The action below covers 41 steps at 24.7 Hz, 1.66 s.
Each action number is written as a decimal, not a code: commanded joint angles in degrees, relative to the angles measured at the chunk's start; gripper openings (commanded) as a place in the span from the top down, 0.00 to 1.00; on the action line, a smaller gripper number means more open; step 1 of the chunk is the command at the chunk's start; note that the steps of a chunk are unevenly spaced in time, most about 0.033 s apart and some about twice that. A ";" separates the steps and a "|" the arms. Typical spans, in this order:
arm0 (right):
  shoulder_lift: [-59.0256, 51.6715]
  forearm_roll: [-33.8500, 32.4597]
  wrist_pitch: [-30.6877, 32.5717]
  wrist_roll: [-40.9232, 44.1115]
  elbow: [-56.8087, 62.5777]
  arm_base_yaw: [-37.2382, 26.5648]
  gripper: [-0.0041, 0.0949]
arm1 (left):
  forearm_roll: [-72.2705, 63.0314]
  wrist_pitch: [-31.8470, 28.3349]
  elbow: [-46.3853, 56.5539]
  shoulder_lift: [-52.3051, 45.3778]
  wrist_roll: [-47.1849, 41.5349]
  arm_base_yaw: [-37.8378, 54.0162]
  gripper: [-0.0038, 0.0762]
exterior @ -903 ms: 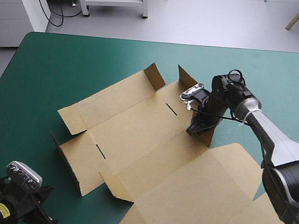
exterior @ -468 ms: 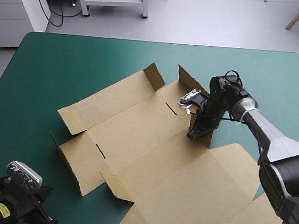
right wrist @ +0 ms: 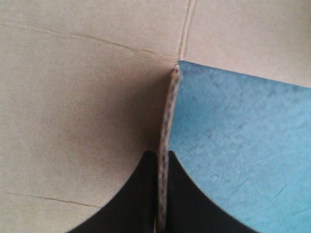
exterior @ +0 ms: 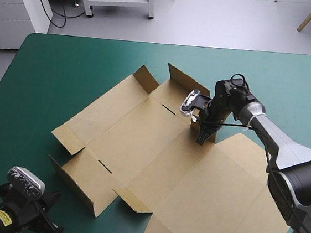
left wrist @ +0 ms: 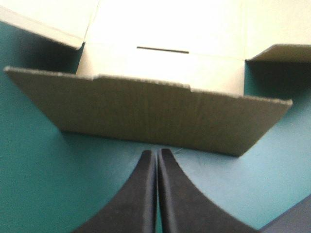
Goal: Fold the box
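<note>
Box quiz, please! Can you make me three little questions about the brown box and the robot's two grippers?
1. True or false: the left gripper is holding the box.
2. What does the right gripper pinch? A: a raised flap of the box. B: a cup. C: nothing.
3. Fill in: the left gripper's fingers are ____.
Key: 1 false, it hovers above the table in front of the box; 2 A; 3 shut.

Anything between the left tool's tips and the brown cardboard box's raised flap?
Nothing: just bare teal-green table cover separates the shut left tool from the raised flap of the brown cardboard box, per the left wrist view.
</note>
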 commanded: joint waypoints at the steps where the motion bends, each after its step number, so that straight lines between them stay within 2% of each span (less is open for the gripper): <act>1: -2.64 1.12 -4.75 -5.20 -1.82 2.21 0.98 | -4.67 -4.87 -1.86 0.82 -0.08 -0.44 0.96; 8: -2.38 3.68 -12.56 -12.60 -2.46 7.75 0.98 | -5.58 -6.87 -4.94 0.82 -0.08 -0.44 0.96; 15: 0.81 8.54 -10.21 -20.75 -11.06 11.93 0.98 | -5.58 -7.01 -5.09 0.82 -0.08 -0.44 0.96; 21: 4.36 6.85 -8.59 -28.25 -16.14 15.64 0.98 | -5.58 -7.01 -5.09 0.82 -0.08 -0.44 0.96; 24: 5.37 7.01 -8.78 -28.42 -16.14 15.75 0.98 | -5.58 -7.01 -5.09 0.82 -0.08 -0.44 0.96; 32: 8.18 7.23 -18.08 -31.05 -16.27 16.07 0.98 | -5.58 -7.01 -5.09 0.82 -0.51 -0.44 0.96; 41: 8.45 7.43 -18.87 -31.17 -16.27 16.07 0.98 | -5.45 -7.01 -5.09 0.82 -0.76 -0.44 0.96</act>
